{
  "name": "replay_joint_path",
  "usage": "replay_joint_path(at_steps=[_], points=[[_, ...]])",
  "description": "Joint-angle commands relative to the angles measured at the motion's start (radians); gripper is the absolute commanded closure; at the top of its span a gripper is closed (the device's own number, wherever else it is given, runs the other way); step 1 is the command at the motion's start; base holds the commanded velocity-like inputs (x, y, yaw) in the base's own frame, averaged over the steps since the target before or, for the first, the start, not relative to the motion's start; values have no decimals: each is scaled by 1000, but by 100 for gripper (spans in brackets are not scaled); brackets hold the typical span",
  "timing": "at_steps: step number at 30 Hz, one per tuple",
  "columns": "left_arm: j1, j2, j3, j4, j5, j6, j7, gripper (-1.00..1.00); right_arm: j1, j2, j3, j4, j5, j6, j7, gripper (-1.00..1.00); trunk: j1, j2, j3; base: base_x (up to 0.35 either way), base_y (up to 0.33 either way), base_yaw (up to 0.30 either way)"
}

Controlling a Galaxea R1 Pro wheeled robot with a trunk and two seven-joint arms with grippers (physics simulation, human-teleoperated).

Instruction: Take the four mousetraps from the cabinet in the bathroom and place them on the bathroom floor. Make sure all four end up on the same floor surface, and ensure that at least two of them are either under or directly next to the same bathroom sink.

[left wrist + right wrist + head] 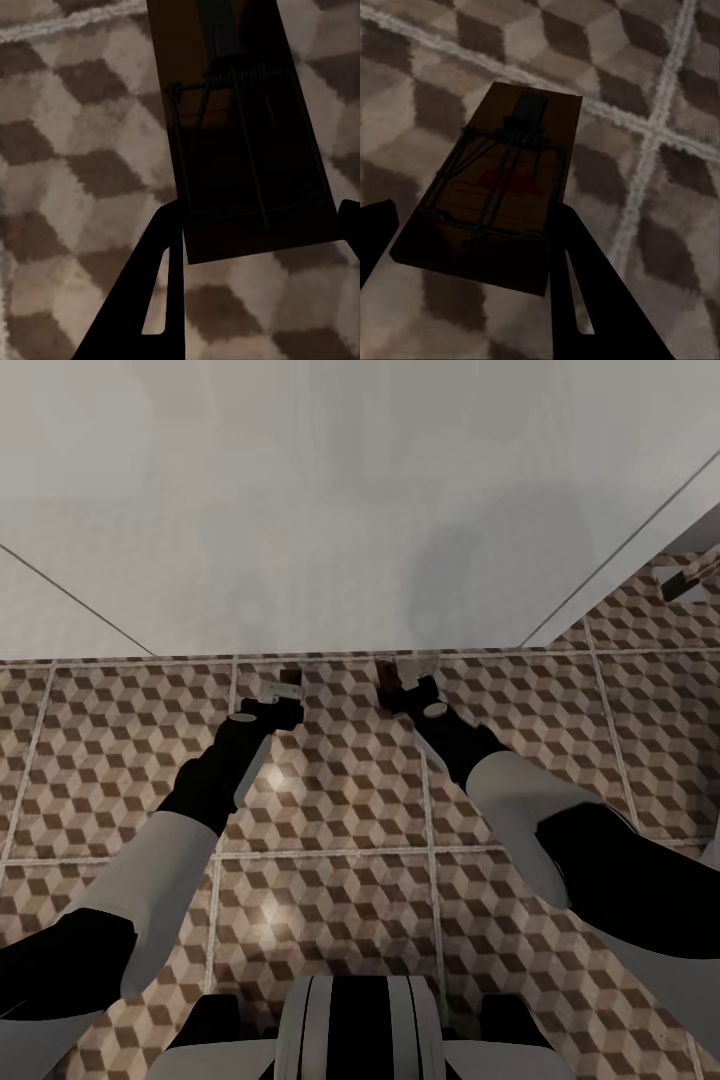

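In the head view both arms reach forward and down over the bathroom floor of large square tiles printed with brown, beige and white cubes (330, 800), close to where it meets a plain pale grey wall (330, 490). The left hand (283, 682) and the right hand (398, 672) hang side by side just short of that wall, a little apart from each other. At each hand's tip a small brown piece shows, too small here to read clearly. Far to the right, near the picture's edge, a small dark object (688, 578) lies on the tiles; I cannot tell what it is.

In the left wrist view a flat rectangular brown wooden mousetrap with dark wire parts (251, 135) sits between the left hand's (259, 232) two dark fingers (142, 300), its near end gripped there and the rest of it reaching out past the fingertips. The hand is pinching it. The cube-patterned tiles lie beyond; whether the trap touches them I cannot tell.

In the right wrist view a second brown wooden mousetrap with a dark spring and wire bar (499, 187) lies between the right hand's (472, 232) fingers (585, 292), its near end pinched between them. A pale grout line crosses the tiles just beyond its far end
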Motion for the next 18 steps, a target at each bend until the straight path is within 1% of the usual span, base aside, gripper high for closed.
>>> replay_joint_path(at_steps=[1,9,13,18], points=[[0,0,-3,-1,0,5,6,100,-1,0,2,8,9,-1,-6,100,0,0,0,0,0,0],[0,-1,-3,-8,0,5,6,100,-1,0,2,22,9,-25,-4,100,0,0,0,0,0,0],[0,-2,-4,-7,1,5,6,100,-1,0,2,66,9,-68,-4,100,0,0,0,0,0,0],[3,-1,-4,-6,1,5,5,100,-1,0,3,89,9,-85,-4,100,0,0,0,0,0,0]])
